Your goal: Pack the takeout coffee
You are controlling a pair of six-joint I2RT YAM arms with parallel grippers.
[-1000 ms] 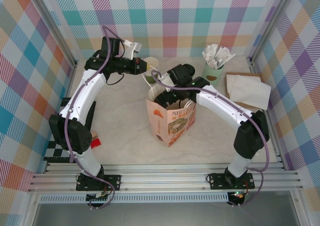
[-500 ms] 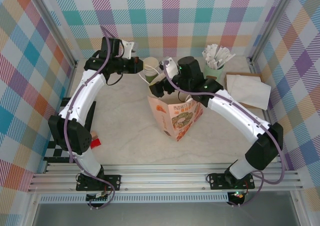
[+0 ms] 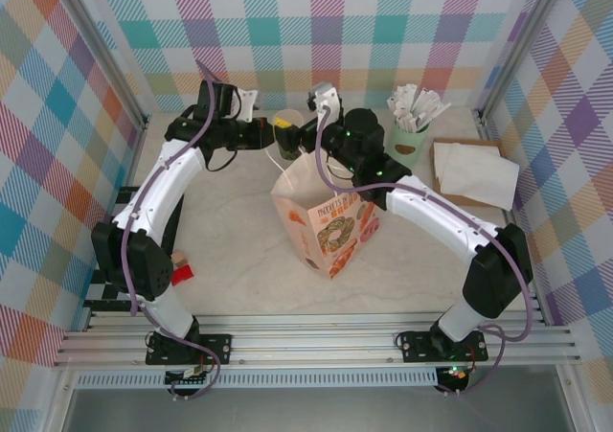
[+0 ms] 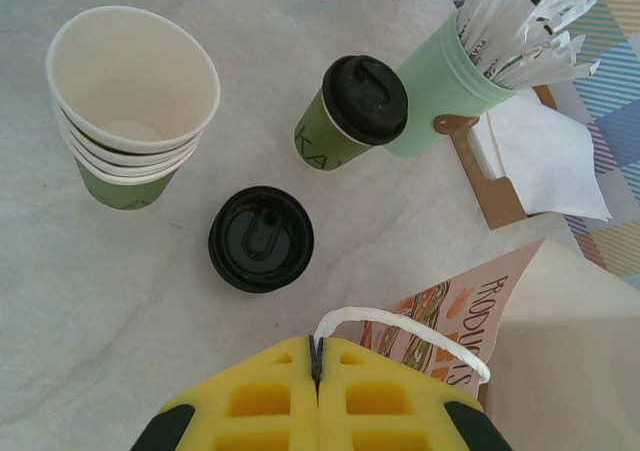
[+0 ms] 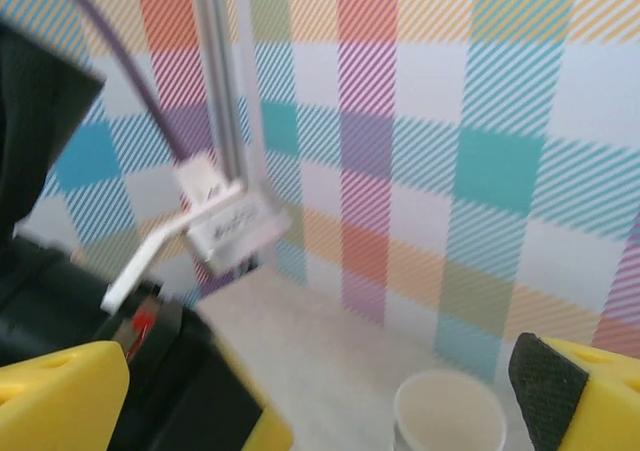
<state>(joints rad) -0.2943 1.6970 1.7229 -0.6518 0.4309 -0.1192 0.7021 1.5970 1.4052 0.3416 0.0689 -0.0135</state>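
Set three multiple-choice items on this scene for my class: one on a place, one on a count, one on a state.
1. Where does the lidded green cup stand? A) inside the paper bag B) on the napkins C) beside the mint mug
2. How many black lids are there? A) one B) two C) four
3. How is the left claw? A) shut B) wide open C) gripping a cup

Key: 1 C, it stands on the table close by the mug. 2 B, one caps the cup and a loose lid lies on the table. 3 A, its yellow fingers meet with no gap.
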